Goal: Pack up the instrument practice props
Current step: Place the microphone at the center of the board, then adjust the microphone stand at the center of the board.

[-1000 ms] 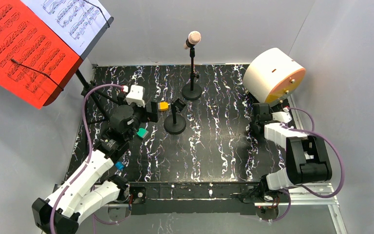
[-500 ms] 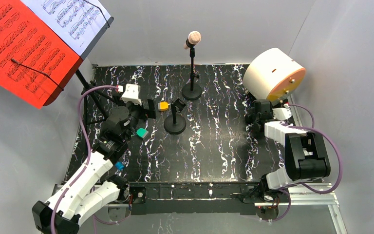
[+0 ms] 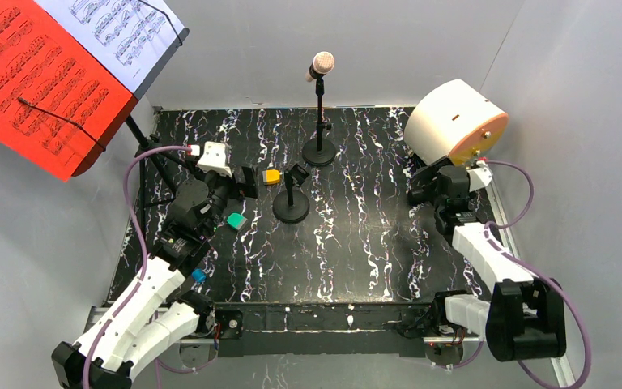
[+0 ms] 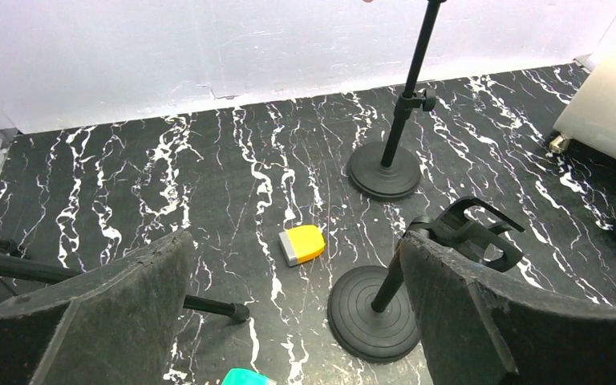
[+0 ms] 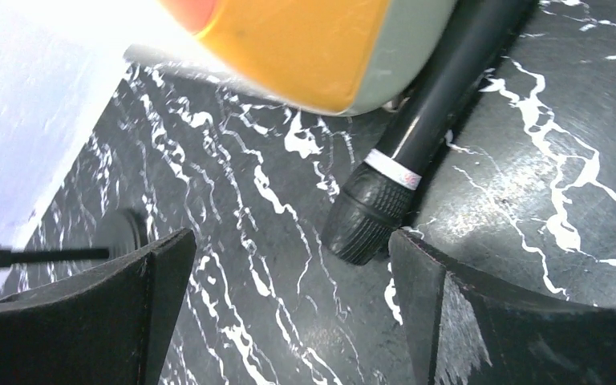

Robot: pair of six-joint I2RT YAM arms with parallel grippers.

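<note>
Top: the right gripper (image 3: pixel 421 188) has pushed farther, up beside the drum (image 3: pixel 453 121). The left gripper (image 3: pixel 247 181) sits left of the short stand (image 3: pixel 291 198).
Left wrist: fingers wide, empty.
Right wrist: fingers now spread wide, gripping nothing. The black mic (image 5: pixel 377 204) lies on the table between them, under the drum.

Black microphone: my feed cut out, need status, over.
Left gripper, right gripper open, empty. Black microphone lies flat on table below right gripper, close by the white cylinder. Cylinder may crowd the grasp.
</note>
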